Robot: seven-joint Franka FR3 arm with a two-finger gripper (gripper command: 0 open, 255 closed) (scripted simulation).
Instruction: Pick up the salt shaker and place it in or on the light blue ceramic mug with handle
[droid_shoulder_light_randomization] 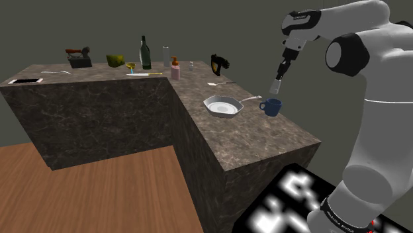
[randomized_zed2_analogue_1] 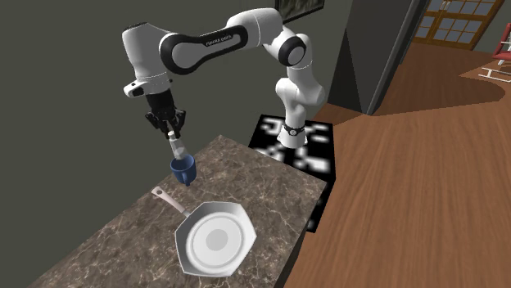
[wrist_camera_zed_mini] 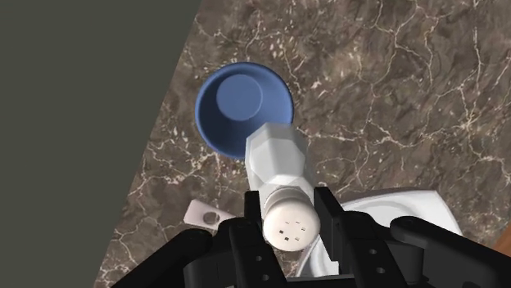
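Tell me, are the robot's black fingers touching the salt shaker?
Touching. In the wrist view the gripper clasps the salt shaker by its holed top, its fingers pressed on both sides, over the blue mug.

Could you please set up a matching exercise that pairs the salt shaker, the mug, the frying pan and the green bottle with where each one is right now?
Things:
1. salt shaker
2. blue mug
3. white frying pan
4. green bottle

Places:
A. flat on the counter, beside the mug
B. clasped in the tool, off the counter
C. upright among the items at the counter's far end
D. on the counter, below the shaker

Pairs: 1-B, 2-D, 3-A, 4-C
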